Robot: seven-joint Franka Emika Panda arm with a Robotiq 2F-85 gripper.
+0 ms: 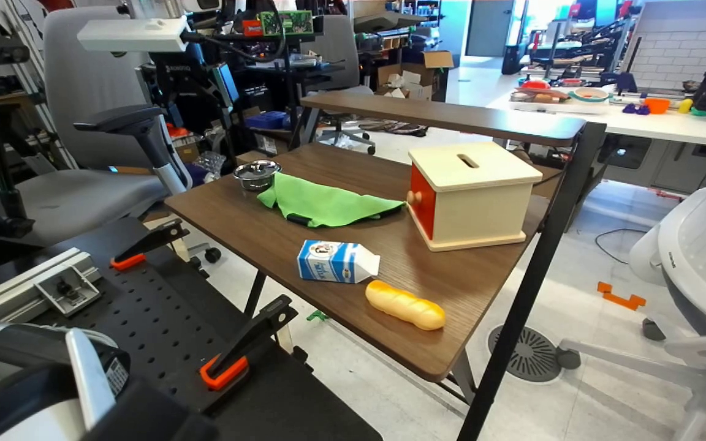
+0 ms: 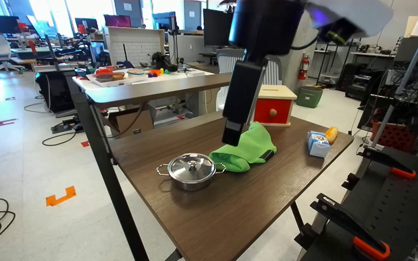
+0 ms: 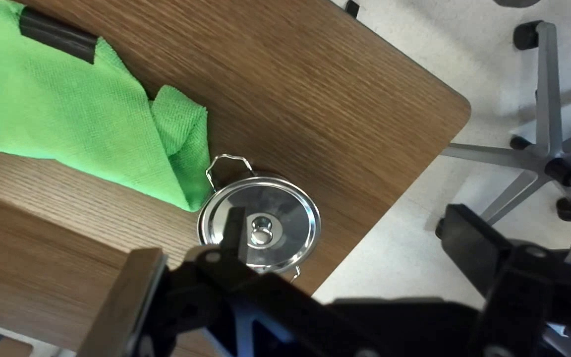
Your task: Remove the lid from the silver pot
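Note:
The silver pot stands upright on the brown table, seen in both exterior views (image 1: pixel 257 179) (image 2: pixel 191 185). Its shiny lid (image 2: pixel 181 170) sits on top, with a small round knob (image 2: pixel 192 166) in the middle. In the wrist view the lid (image 3: pixel 288 210) and knob (image 3: pixel 261 233) show from above, and a wire handle of the pot (image 3: pixel 230 156) sticks out. My gripper (image 3: pixel 347 218) is open and empty, high above the table. One finger covers part of the lid's edge in the wrist view; the other shows against the floor. In an exterior view the gripper (image 2: pixel 233 132) hangs above the green cloth.
A green cloth (image 1: pixel 334 202) (image 2: pixel 243 148) (image 3: pixel 67 104) lies right beside the pot. A wooden box with a red front (image 1: pixel 475 202) (image 2: pixel 272 108), a milk carton (image 1: pixel 331 262) and a bread roll (image 1: pixel 403 306) stand farther along. A raised shelf (image 2: pixel 158 88) runs along one side. The pot is near the table's edge.

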